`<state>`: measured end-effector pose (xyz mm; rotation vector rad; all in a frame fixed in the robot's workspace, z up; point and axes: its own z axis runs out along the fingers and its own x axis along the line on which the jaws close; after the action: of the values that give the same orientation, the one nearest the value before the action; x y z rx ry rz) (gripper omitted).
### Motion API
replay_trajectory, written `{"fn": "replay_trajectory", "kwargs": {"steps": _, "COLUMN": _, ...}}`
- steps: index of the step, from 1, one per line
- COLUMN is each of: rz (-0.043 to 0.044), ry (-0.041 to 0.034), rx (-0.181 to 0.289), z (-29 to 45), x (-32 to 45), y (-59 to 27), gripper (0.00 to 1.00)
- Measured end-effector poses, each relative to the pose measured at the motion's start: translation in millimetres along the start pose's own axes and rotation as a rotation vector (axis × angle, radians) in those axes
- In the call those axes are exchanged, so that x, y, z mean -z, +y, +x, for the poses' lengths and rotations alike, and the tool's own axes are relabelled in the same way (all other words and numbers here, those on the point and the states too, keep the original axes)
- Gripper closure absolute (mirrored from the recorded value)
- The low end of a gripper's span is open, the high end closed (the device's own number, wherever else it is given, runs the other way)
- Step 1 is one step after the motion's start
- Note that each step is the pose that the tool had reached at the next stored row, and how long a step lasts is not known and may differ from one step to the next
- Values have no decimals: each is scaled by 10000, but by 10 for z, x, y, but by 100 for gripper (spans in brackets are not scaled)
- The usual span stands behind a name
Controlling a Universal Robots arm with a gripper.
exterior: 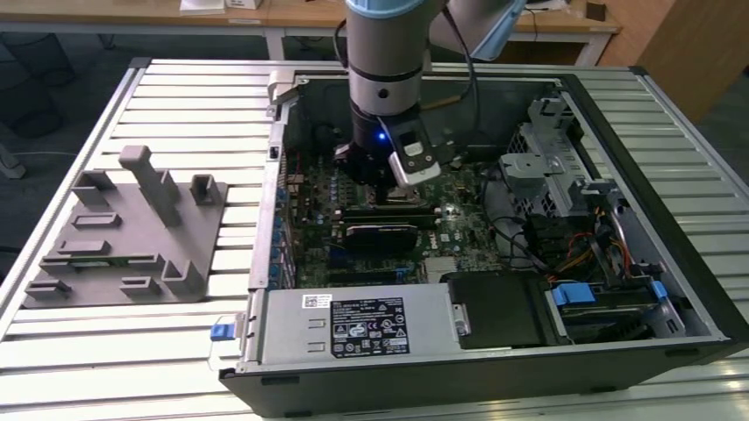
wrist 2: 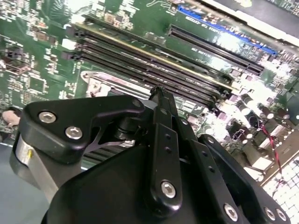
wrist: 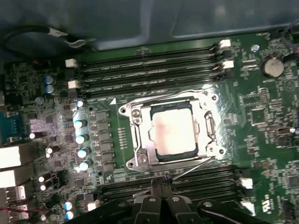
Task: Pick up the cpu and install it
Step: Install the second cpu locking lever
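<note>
Close at the bottom centre of the first wrist view, my gripper [wrist: 161, 186] has its fingers pressed together into one narrow tip, clenched with nothing between them. Just beyond that tip, mid-frame, the cpu [wrist: 174, 133] lies flat inside the socket frame [wrist: 135, 144], its pale top level and square with the frame's edges. I judge the chip already seated, so doing this step well means pressing nothing sideways and keeping my tip off the thin lever wire [wrist: 196, 164] beside it. Farther up the frame run the memory slots [wrist: 149, 70], which I should stay clear of. In the exterior view, I hang upright over the motherboard [exterior: 468, 228] inside the computer case [exterior: 655, 175], with the grey holder block [exterior: 129, 237] at mid left.
</note>
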<state>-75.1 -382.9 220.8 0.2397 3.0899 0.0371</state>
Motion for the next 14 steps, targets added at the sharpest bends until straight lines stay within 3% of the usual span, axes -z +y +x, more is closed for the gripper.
{"fn": "replay_trajectory", "kwargs": {"steps": 10, "rz": -523, "ry": 81, "rx": -10, "z": 66, "x": -81, "y": -96, "gripper": 89}}
{"fn": "replay_trajectory", "kwargs": {"steps": 14, "rz": -815, "ry": 126, "rx": -20, "z": 95, "x": -107, "y": -119, "gripper": 89}}
